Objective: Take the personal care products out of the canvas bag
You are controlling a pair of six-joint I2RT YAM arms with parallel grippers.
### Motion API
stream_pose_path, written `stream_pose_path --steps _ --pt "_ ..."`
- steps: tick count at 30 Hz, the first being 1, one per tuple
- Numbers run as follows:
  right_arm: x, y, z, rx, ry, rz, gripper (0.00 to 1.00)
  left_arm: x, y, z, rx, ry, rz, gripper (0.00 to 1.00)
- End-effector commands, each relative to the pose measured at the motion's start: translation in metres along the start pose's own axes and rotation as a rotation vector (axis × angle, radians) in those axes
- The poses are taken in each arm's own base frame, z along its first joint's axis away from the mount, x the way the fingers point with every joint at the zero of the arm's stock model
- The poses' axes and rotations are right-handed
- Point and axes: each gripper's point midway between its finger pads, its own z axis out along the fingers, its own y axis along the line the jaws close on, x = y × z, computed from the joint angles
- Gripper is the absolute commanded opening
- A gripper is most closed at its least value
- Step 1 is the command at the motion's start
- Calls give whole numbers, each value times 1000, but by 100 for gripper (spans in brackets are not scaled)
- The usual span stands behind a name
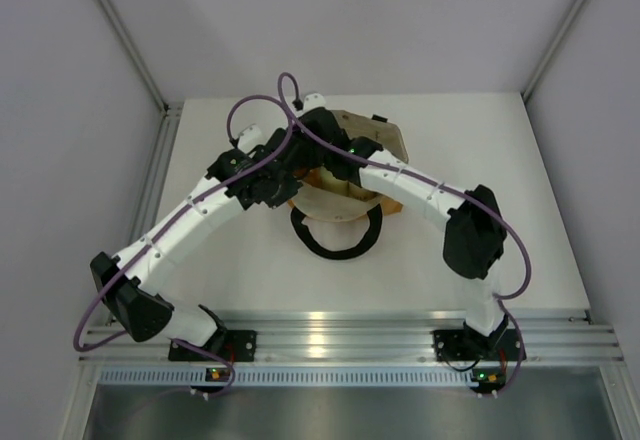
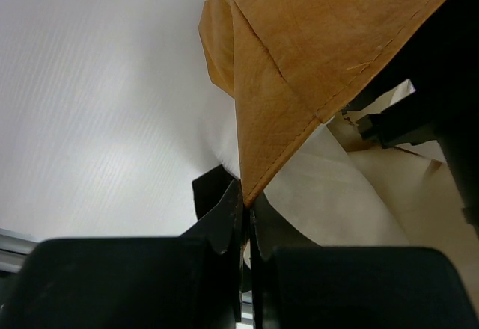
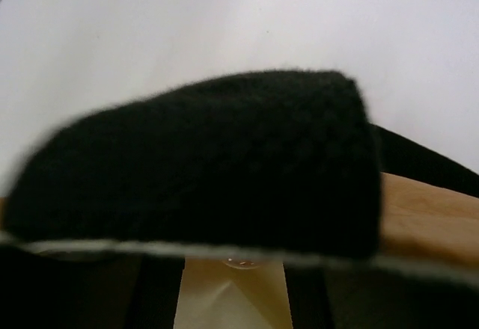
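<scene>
The canvas bag [image 1: 385, 140] lies at the table's middle-back, and both arms hang over its mouth. My left gripper [image 2: 245, 198] is shut on the bag's tan rim [image 2: 299, 52] and pinches the edge, with the cream lining [image 2: 329, 194] beside it. My right gripper [image 3: 233, 269] reaches into the bag. Its dark fingers [image 3: 161, 295] stand apart, with cream lining [image 3: 232, 303] between them. A blurred black handle strap [image 3: 209, 164] crosses close in front and hides the fingertips. A small glassy curve [image 3: 243, 262] shows under the strap; I cannot tell what it is. No personal care product shows clearly.
One black loop handle [image 1: 336, 240] lies on the white table [image 1: 240, 290] in front of the bag. Part of the right arm [image 2: 426, 112] shows dark over the bag's mouth in the left wrist view. Grey walls enclose the table on three sides.
</scene>
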Motion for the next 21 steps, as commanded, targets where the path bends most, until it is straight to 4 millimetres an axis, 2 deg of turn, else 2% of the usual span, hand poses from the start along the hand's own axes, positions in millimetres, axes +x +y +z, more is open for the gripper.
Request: stream_pose_path --steps 1,5,11,14,15,16,19,21 --pt "7 -12 18 40 -30 14 47 -8 -10 -20 68 -5 -12 0" --pt "20 -14 18 46 -6 21 45 -12 -9 -23 74 -18 -11 0" --pt "15 -16 9 46 -38 40 30 -12 -9 -24 74 -21 -12 0" --pt "2 -14 1 32 -75 36 17 -11 -9 -22 72 -15 -11 0" --pt "-1 -13 -1 29 -84 29 7 -11 -10 -22 72 -13 -12 0" --pt "-8 -11 -7 21 -103 28 1 -10 -9 -21 69 -12 -12 0" --pt "-24 -7 -18 13 -141 24 0 -11 -9 -22 71 -14 -21 0" --pt "-42 -2 -33 3 -185 17 0 -11 -8 -22 70 -20 -27 0"
